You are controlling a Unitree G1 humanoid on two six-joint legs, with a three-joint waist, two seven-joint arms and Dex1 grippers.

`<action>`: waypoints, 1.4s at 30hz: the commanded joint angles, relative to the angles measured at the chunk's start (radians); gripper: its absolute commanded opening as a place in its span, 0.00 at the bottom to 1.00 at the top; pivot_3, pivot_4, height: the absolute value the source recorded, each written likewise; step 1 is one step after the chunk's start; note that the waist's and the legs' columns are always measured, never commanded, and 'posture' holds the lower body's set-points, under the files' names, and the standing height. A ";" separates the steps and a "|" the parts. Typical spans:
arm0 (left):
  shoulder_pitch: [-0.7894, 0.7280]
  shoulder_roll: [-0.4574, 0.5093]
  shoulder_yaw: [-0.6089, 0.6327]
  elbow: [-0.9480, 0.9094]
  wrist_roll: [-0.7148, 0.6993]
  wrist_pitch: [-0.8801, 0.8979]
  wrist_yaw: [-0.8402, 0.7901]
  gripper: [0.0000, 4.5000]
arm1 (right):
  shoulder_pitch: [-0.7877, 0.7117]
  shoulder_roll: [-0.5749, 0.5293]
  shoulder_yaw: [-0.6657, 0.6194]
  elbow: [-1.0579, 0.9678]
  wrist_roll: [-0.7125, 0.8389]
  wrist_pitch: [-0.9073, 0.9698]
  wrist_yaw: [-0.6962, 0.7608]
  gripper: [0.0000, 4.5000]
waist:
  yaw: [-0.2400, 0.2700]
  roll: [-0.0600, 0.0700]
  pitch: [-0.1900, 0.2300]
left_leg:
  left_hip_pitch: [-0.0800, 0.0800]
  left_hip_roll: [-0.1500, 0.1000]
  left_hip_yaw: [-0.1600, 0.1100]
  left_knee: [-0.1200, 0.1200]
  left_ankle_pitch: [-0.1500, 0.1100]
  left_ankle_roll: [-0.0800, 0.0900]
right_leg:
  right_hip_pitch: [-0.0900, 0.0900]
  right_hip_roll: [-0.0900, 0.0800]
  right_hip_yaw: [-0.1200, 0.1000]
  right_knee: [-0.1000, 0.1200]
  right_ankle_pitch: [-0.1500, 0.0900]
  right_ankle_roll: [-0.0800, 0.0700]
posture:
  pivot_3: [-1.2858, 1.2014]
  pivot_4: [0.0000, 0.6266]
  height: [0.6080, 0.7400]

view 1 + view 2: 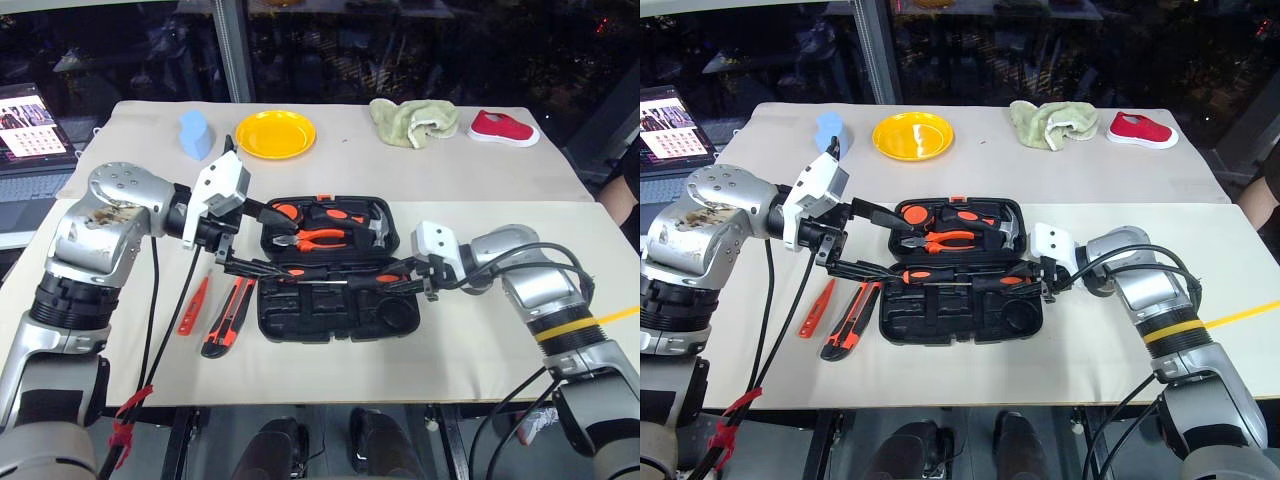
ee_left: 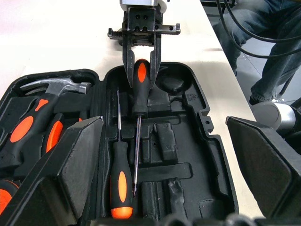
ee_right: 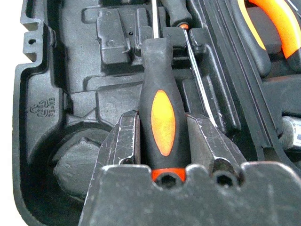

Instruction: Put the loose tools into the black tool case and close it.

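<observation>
Near the table's front-left edge lie a slim red tester screwdriver and an orange-black utility knife. The black tool case lies open mid-table. The right gripper clamps 1 orange-and-black screwdriver over its slots beside another screwdriver. The left gripper hangs spread wide, empty.

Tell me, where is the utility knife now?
The utility knife lies on the table's left side, between the red tester screwdriver and the open black tool case.
</observation>
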 commanded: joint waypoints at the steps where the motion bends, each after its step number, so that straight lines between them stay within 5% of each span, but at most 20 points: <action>1: -0.025 0.002 0.026 -0.012 -0.003 -0.013 0.005 1.00 | -0.003 -0.001 -0.034 -0.021 0.003 0.011 0.002 0.34 | 0.000 0.000 0.000 | 0.000 0.000 0.000 0.000 0.000 0.000 | 0.000 0.000 0.000 0.000 0.000 0.000 | 0.52 0.24 1.00; 9: -0.030 0.002 0.023 -0.003 -0.001 -0.015 0.004 1.00 | -0.020 -0.016 -0.095 -0.114 0.065 0.108 -0.004 0.97 | -0.001 0.000 0.000 | 0.000 0.000 0.000 0.000 0.000 0.000 | 0.000 0.000 0.000 0.000 0.000 0.000 | 0.52 0.24 1.00; 14: -0.038 -0.009 0.017 0.015 0.006 -0.026 0.004 1.00 | -0.012 0.010 -0.111 -0.209 0.121 0.240 -0.024 0.97 | 0.000 0.000 0.000 | 0.000 0.000 0.000 0.000 0.000 0.000 | 0.000 0.000 0.000 0.000 0.000 0.000 | 0.52 0.24 1.00; 26: -0.014 -0.006 0.001 0.003 0.033 -0.056 -0.013 1.00 | -0.009 0.105 -0.039 -0.159 0.040 0.193 -0.077 0.03 | -0.001 0.000 0.000 | 0.000 0.000 0.000 0.000 0.000 0.000 | 0.000 0.000 0.000 0.000 0.000 0.000 | 0.52 0.24 1.00; 42: -0.010 0.001 0.001 0.000 0.039 -0.041 -0.013 1.00 | -0.033 0.182 -0.007 -0.014 -0.030 0.144 -0.114 0.01 | -0.015 0.000 0.000 | 0.001 0.000 0.000 0.000 0.000 0.000 | 0.000 0.001 0.000 0.001 0.000 0.000 | 0.52 0.24 1.00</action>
